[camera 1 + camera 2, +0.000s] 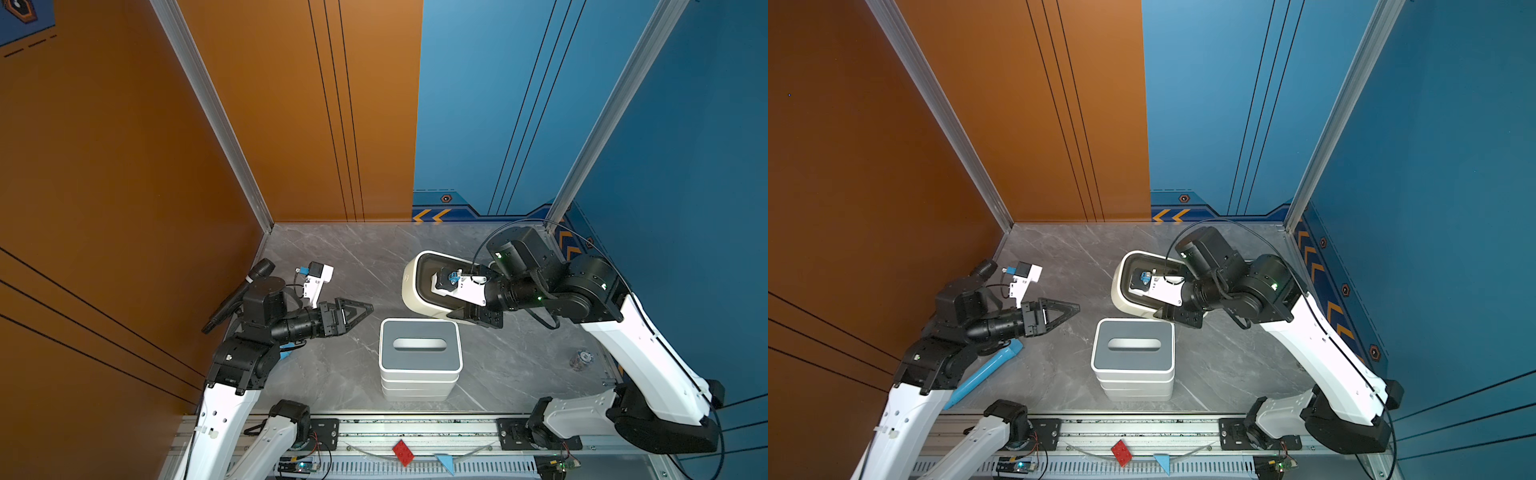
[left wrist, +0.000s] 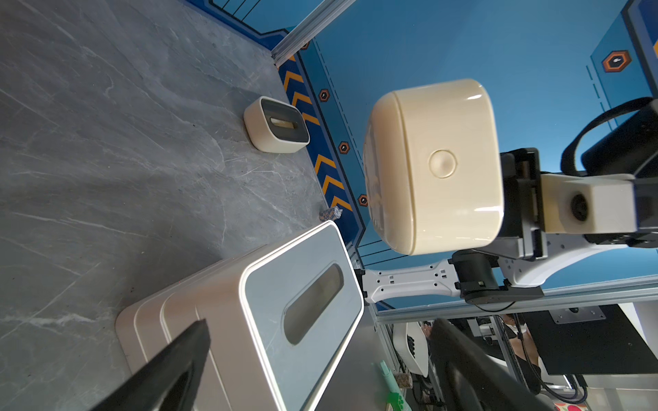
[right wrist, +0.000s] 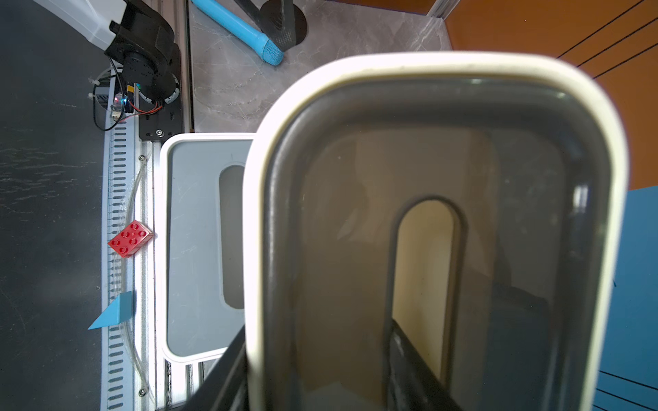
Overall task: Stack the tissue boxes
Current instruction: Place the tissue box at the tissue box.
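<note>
Nearest stood the stack of white grey-topped boxes point(image 1: 419, 361), slot upward, long axis across the table point(image 1: 332, 257). My left gripper point(image 1: 362, 311) hung left of it, spread wide and empty. Just behind the stack my right gripper point(image 3: 318, 331) was clamped on a cream box point(image 1: 413, 297), held clear of the table, dark top up, long axis parallel to the stack. Its round end stud point(image 2: 442, 163) showed nothing I could read. Farthest, a second cream box point(image 2: 276, 124) sat by the right wall point(image 1: 685, 187).

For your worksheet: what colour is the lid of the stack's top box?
Grey, white-rimmed; the lid shows best in a top view.
</note>
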Robot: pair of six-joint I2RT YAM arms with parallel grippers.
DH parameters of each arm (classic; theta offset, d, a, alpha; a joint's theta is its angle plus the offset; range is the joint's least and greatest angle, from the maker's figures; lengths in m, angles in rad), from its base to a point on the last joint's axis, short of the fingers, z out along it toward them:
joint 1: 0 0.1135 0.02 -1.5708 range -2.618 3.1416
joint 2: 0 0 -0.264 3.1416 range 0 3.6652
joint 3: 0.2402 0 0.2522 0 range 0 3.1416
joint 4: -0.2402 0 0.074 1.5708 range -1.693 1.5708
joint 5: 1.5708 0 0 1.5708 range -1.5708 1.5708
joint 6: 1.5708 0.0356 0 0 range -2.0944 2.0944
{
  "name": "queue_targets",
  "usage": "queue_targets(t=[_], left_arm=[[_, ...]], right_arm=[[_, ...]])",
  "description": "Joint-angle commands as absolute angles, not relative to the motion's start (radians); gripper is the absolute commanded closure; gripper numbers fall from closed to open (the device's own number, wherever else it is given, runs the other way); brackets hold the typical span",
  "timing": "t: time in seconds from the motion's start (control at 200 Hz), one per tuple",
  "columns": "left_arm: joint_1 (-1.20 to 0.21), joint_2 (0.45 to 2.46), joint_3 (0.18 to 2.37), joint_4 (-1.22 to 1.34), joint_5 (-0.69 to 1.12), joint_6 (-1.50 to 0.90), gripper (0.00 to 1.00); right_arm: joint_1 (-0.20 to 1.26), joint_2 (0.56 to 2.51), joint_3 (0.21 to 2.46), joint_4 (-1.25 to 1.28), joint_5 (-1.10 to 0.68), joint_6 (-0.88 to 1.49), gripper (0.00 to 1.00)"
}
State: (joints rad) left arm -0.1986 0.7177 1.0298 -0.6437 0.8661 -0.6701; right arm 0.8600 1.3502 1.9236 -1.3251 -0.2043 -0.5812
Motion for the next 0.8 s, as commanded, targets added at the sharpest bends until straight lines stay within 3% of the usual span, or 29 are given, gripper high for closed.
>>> queue_targets(t=[0.0, 0.486, 0.796], left_arm=[[-0.180, 0.685, 1.042, -0.670, 0.901, -0.652, 0.02], [-0.140, 0.664, 1.014, -0.641, 0.966, -0.623, 0.02], [-0.121, 0.626, 1.007, -0.642, 0.941, -0.658, 0.02]], right_arm=[[0.879, 1.330, 1.956, -1.289, -0.216, -0.561, 0.82], [0.985, 1.421, 2.053, -1.314, -0.112, -0.530, 0.82], [1.012, 1.596, 2.325, -1.523, -0.052, -0.501, 0.82]])
